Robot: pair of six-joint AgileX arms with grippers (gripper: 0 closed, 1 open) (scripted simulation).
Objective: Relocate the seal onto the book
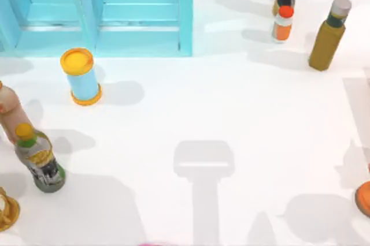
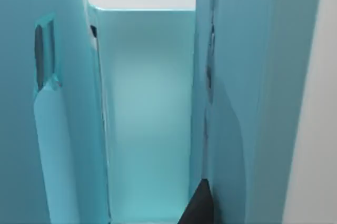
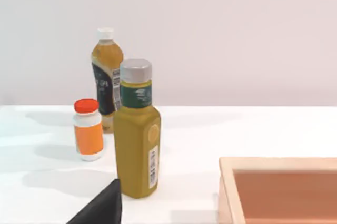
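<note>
Bottles crowd the edges of a white table (image 1: 243, 113) as two AgileX arms set out to move a seal onto a book. Where the seal and the book lie cannot be told from these views. A pink sliver (image 1: 153, 244) at the table's near edge is too little to name.

The left tool (image 2: 199, 207), seen as one dark tip in its own wrist view, faces close into the light-blue cabinet (image 1: 144, 21) at the table's far left. The right tool (image 3: 100, 205), likewise a dark tip, looks past an olive-green bottle (image 3: 137, 134), a small orange-capped bottle (image 3: 88, 129) and a tall amber bottle (image 3: 107, 77), with a wooden box (image 3: 279, 182) just beside them. Whether either tool is spread or pressed together cannot be told.

The step in hand appears to be finding and reaching the seal. To do it well, the working arm should likely draw clear of the cabinet or bottles before it travels. It should come down on the stamp from straight above and close on its square black base, not on the glossy knob, which would probably slip. The seal should then be carried upright, high enough to pass the bottle caps, and set near the middle of the cover so that it does not tip off an edge. The small orange-capped bottle is the likeliest thing to be mistaken for it.
</note>
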